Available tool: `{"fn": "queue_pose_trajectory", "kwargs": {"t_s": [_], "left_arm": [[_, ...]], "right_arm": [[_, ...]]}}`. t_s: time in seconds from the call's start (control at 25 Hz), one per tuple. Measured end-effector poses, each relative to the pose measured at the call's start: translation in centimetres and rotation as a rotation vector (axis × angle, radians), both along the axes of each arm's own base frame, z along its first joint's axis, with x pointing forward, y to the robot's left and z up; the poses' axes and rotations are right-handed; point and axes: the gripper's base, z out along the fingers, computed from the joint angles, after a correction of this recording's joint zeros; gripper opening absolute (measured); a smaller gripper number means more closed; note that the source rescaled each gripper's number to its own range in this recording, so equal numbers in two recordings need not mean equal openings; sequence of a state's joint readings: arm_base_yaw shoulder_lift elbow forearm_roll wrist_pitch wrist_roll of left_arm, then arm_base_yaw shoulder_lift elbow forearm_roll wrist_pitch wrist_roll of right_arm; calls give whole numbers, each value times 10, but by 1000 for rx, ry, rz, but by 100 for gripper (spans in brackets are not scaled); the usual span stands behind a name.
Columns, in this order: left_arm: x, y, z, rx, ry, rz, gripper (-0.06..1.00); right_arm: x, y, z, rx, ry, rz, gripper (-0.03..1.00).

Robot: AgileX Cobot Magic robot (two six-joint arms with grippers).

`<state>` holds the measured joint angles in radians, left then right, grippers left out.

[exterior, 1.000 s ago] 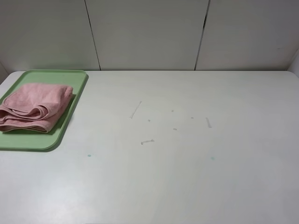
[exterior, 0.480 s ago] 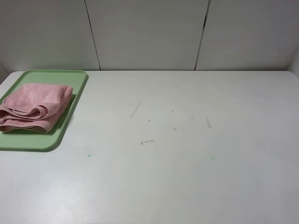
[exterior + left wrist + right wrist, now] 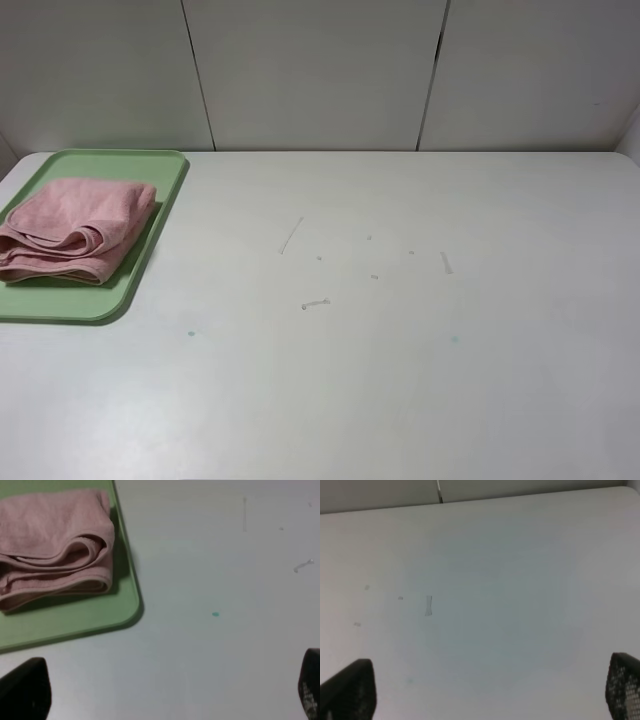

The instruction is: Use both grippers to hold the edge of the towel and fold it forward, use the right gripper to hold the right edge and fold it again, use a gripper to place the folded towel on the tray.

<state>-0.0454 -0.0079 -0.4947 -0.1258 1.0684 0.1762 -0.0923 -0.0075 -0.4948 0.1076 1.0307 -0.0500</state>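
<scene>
The folded pink towel [image 3: 75, 228] lies on the light-green tray [image 3: 150, 245] at the table's far left. Its layered folded edges face the front. It also shows in the left wrist view [image 3: 52, 545], resting on the tray [image 3: 120, 605]. Neither arm shows in the exterior high view. My left gripper [image 3: 167, 692] is open and empty, its black fingertips [image 3: 27, 690] wide apart above the bare table, back from the tray's near corner. My right gripper [image 3: 487, 690] is open and empty over bare table on the right, fingertips [image 3: 350, 687] wide apart.
The white table [image 3: 400, 380] carries small scuff marks [image 3: 315, 303] near its middle and a tiny teal dot [image 3: 190, 333]. White wall panels [image 3: 320, 70] stand behind the table's back edge.
</scene>
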Motion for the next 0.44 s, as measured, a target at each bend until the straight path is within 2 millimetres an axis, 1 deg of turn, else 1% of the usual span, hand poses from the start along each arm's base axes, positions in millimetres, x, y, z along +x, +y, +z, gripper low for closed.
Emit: {"fn": "queue_pose_trajectory", "kwargs": {"t_s": [0.44], "left_arm": [[0, 0, 0, 0, 0, 0, 100]], "right_arm": [[0, 0, 0, 0, 0, 0, 100]]}}
